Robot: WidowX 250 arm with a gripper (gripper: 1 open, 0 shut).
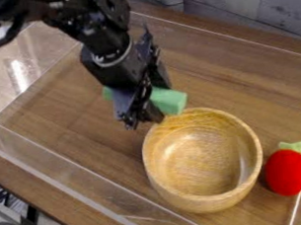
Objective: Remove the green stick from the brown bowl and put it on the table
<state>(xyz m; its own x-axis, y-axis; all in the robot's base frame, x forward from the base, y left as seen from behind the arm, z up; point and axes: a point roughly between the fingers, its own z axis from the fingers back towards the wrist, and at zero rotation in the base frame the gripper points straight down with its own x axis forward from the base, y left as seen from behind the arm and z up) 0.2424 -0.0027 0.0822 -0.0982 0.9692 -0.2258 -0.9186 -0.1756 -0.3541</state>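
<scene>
Mint-green block: the green stick sits between the fingers of the black gripper, outside the bowl, just past its far-left rim and above the tabletop; whether its underside touches the wood cannot be told.
Gripper: the dark pincer is clamped on the green stick, its jaws held partway apart by the block's width, and it points steeply downward toward the table.
Arm: the black arm reaches in from the upper left of the picture, its wrist hanging over the middle of the enclosure.
Bowl: the brown bowl stands upright on the table in the lower right part of the view, its thick rim pale and its grained hollow holding nothing visible.
Strawberry toy: a red strawberry-shaped toy with a green top lies just beside the bowl's right rim, close to the right wall.
Table: the table is brown wood-grain, bare to the left of the gripper.
Walls: low clear acrylic walls surround the tabletop on all visible sides.
</scene>
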